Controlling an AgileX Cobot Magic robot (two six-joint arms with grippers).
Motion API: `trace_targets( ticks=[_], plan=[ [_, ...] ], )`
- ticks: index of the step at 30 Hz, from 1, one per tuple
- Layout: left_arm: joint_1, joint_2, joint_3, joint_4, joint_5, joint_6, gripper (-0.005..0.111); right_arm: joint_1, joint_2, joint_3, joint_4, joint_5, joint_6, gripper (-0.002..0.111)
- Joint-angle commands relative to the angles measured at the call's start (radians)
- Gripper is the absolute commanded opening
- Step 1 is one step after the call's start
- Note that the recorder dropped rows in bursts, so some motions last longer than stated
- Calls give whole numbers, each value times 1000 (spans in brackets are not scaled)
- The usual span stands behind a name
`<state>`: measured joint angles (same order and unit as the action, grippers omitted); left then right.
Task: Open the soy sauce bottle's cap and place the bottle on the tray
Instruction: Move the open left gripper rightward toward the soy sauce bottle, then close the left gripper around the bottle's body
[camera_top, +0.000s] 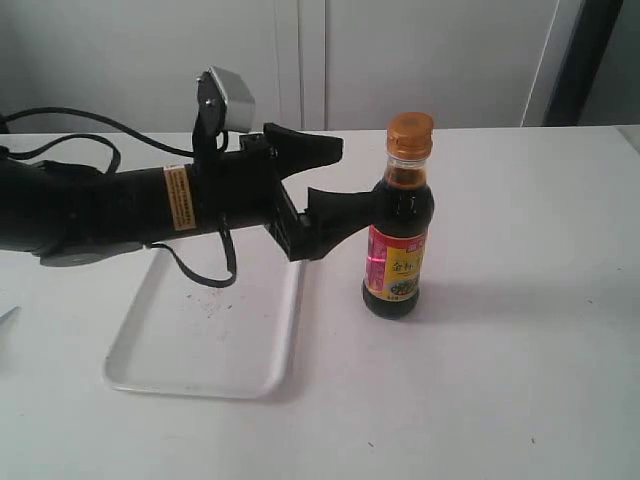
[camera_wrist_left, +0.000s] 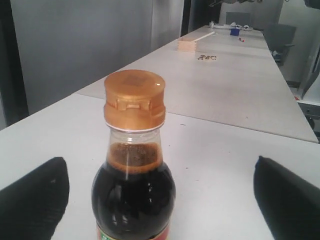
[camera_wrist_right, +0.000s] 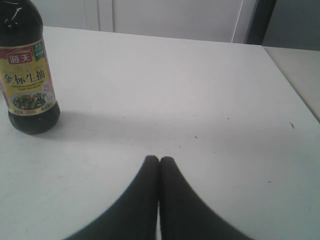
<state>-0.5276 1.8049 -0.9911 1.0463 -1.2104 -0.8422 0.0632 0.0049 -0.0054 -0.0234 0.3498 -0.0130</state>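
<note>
While its cap (camera_top: 410, 133) is sitting shut on the neck, the soy sauce bottle (camera_top: 398, 230) is standing upright on the white table (camera_top: 520, 300), just to the right of the tray (camera_top: 200, 340) and outside its rim. Dark liquid is filling the body up to the narrow neck, and the red-and-yellow label is facing the exterior camera. The left wrist view is showing the orange-brown cap's closed flip lid above the clear neck.

Reaching in from the left above the tray, the left gripper (camera_top: 335, 185) is holding its jaws wide apart; one black finger (camera_top: 340, 215) is lying at the bottle's shoulder, though whether it is touching the glass cannot be told, and the other is pointing past, behind and above. In the left wrist view the two fingertips (camera_wrist_left: 35, 200) are flanking the bottle with clear gaps on both sides.

The right gripper (camera_wrist_right: 159, 165) is showing only in its own wrist view, where its fingers are pressing together with nothing between them, hovering over bare table well apart from the bottle.
</note>
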Motion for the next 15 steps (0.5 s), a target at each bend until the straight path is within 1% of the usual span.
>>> trace_targets(
  ticks=[1, 7, 15],
  plan=[
    [-25, 50, -41, -7, -11, -10, 105, -3, -5, 5, -3, -1, 2, 0],
    [-54, 110, -97, -7, -11, 11, 105, -3, -5, 5, -3, -1, 2, 0],
    [-56, 192, -176, -13, -11, 9, 105, -3, -5, 5, -3, -1, 2, 0]
  ],
)
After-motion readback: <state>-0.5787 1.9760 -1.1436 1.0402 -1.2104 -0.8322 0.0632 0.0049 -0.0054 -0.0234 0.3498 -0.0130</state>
